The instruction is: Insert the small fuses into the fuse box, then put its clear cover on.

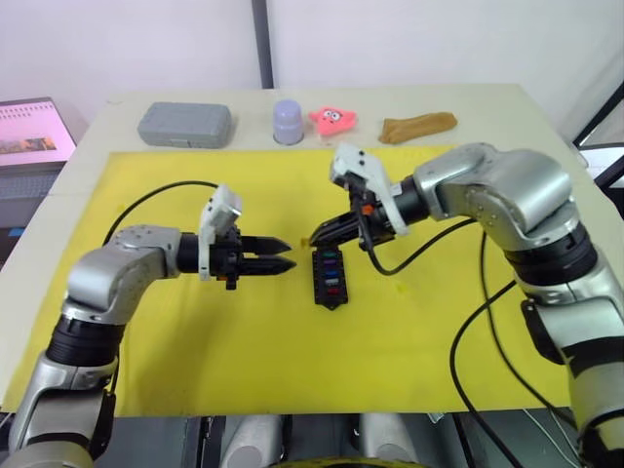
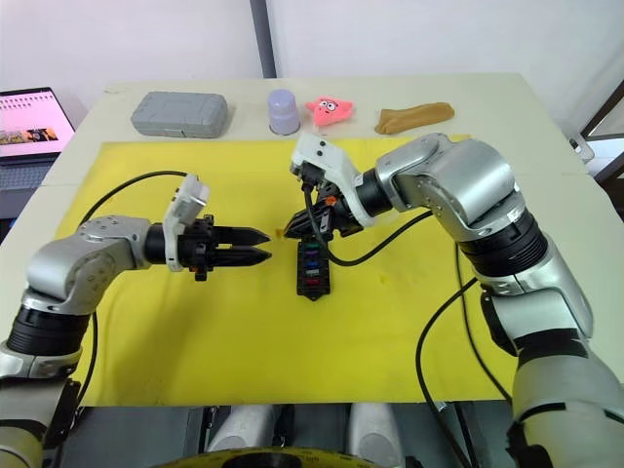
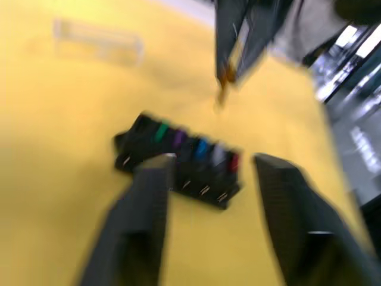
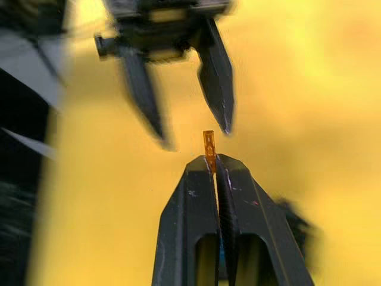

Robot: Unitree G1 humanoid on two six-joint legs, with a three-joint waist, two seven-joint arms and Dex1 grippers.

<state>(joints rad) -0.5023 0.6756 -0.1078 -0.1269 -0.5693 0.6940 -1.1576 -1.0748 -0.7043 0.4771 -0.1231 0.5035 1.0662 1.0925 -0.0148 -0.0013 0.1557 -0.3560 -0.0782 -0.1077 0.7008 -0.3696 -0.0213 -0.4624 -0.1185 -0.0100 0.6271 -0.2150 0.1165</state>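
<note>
Near the frame's centre, the right gripper (image 4: 215, 170) is pinching an orange fuse (image 4: 209, 150) between closed fingers, hovering just above the upper end of the black fuse box (image 1: 329, 276), which is lying on the yellow mat (image 1: 195, 351) with coloured fuses (image 3: 196, 148) seated. Left of centre, the left gripper (image 1: 283, 255) is pointing at the box, fingers spread. The clear cover (image 3: 98, 43) is lying on the mat apart from the box.
</note>
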